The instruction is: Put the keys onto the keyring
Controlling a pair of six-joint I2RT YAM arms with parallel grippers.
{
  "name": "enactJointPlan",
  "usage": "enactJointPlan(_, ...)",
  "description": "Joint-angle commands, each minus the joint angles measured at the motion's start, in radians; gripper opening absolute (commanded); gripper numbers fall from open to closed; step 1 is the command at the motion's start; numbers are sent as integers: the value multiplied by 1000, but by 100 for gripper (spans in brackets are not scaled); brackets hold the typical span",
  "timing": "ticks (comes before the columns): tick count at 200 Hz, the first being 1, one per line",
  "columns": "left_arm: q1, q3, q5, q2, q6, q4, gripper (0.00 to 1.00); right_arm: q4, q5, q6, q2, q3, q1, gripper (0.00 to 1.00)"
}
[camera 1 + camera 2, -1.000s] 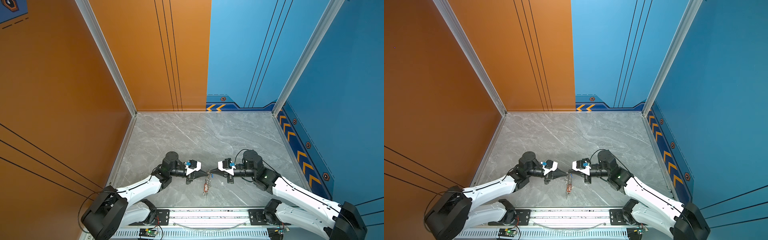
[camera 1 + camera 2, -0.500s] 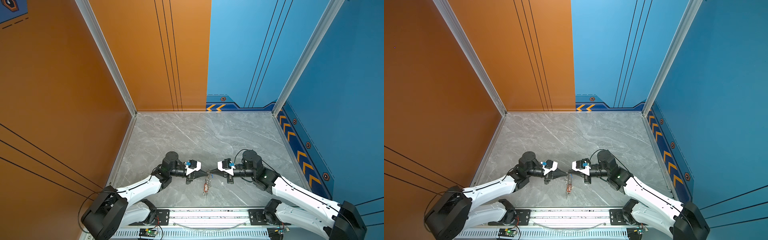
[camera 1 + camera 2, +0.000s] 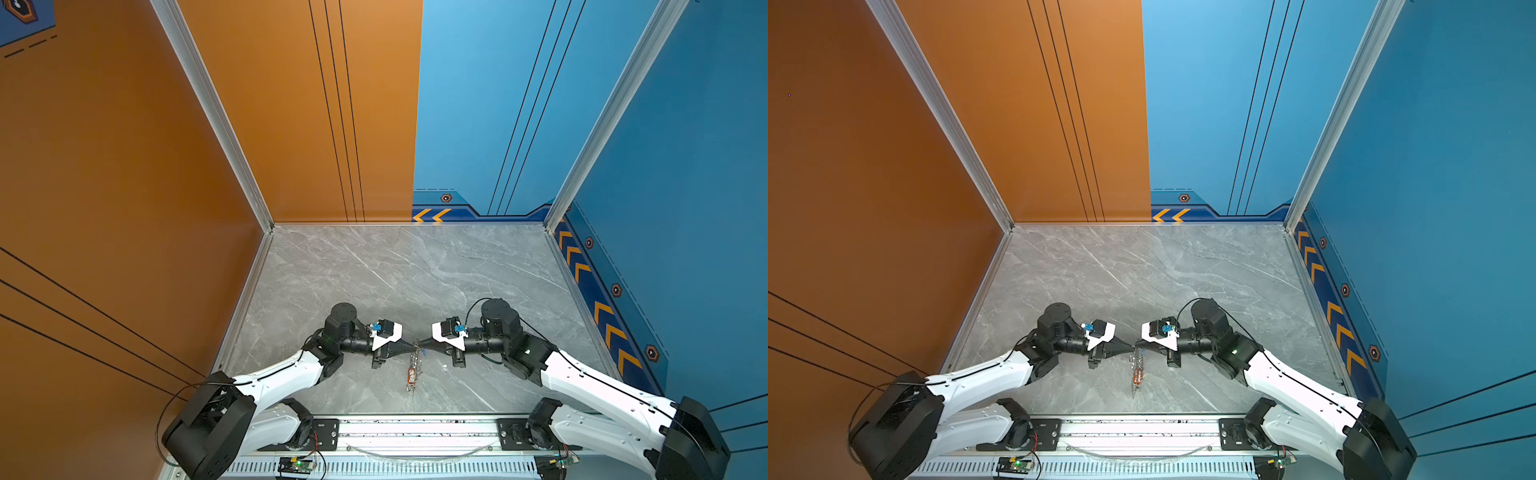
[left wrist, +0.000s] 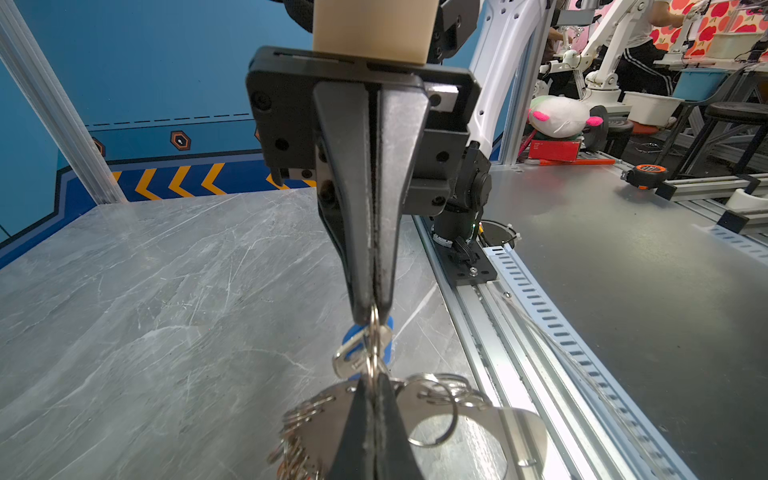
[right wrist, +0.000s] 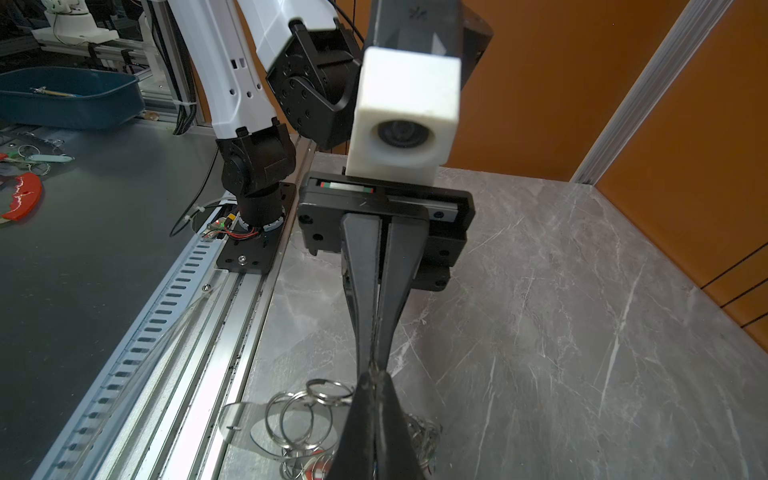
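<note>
Showing keyring [image 4: 523,428] | grey plate | rim of split rings [image 4: 440,381] | blue-tagged key [image 4: 347,362]

keyring [image 4: 523,436]: lower part cut off by the picture edge in the left wrist view; too small in both top views to count its rings.
small ring [image 4: 375,332]: both ends hidden inside the closed tips of the left gripper [image 4: 371,378] and the right gripper [image 4: 372,313]; whether it belongs to a key or to the keyring cannot be told.
blue tag [image 4: 389,347]: mostly behind the key [image 4: 347,359].
red tag [image 5: 318,465]: cut off at the edge, partly behind the right gripper.
</note>
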Motion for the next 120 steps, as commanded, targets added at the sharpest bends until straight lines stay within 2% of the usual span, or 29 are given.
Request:
enactJointPlan(1, -17, 8, 33, -9, -1, 7, 0, -41, -32, -9, 21, 46, -8, 0)
enactJointPlan(60, -23, 6, 43, -13, 5, 7, 0, -218, -145, -98, 101, 149, -38, 0)
enactJointPlan(84, -25, 8, 48, -14, 3, 7, 0, -224, -180, -117, 122, 168, -95, 0)
enactJointPlan(120, -30, 9, 52, -13, 3, 7, 0, -281, -199, -171, 171, 220, -112, 0)
